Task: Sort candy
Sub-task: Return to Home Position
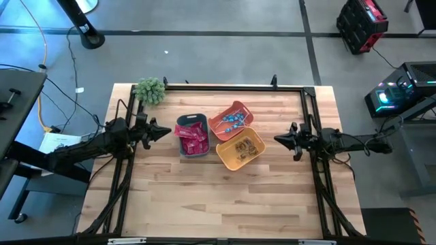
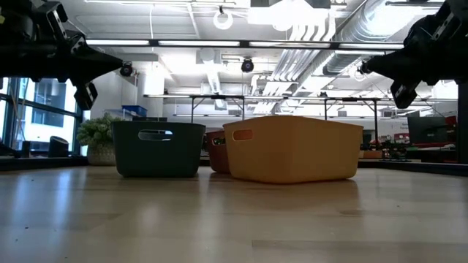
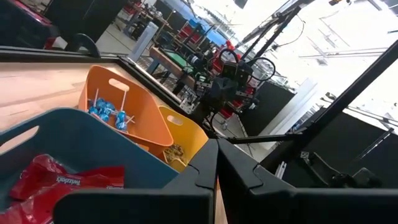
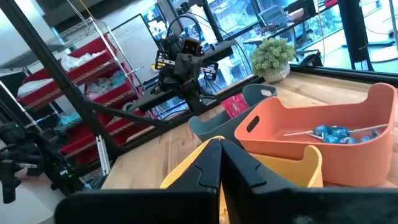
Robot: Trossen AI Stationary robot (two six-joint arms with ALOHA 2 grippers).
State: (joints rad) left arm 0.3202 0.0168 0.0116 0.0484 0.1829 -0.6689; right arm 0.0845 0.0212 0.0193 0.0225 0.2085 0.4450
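Note:
Three bins stand together mid-table. The grey-blue bin (image 1: 193, 135) holds red wrapped packets (image 3: 59, 183). The orange bin (image 1: 231, 120) holds blue-headed lollipops (image 4: 336, 133). The yellow bin (image 1: 240, 148) holds small brown pieces (image 3: 175, 152). My left gripper (image 1: 167, 132) hovers shut, level, left of the grey-blue bin, holding nothing. My right gripper (image 1: 276, 139) hovers shut, level, right of the yellow bin, also holding nothing. Both sit well above the tabletop in the low view.
A fuzzy green plant ball (image 1: 150, 90) sits at the table's far left corner. A black frame (image 1: 231, 87) runs along the far edge and both sides. Bare wood (image 1: 218, 204) lies between the bins and the near edge.

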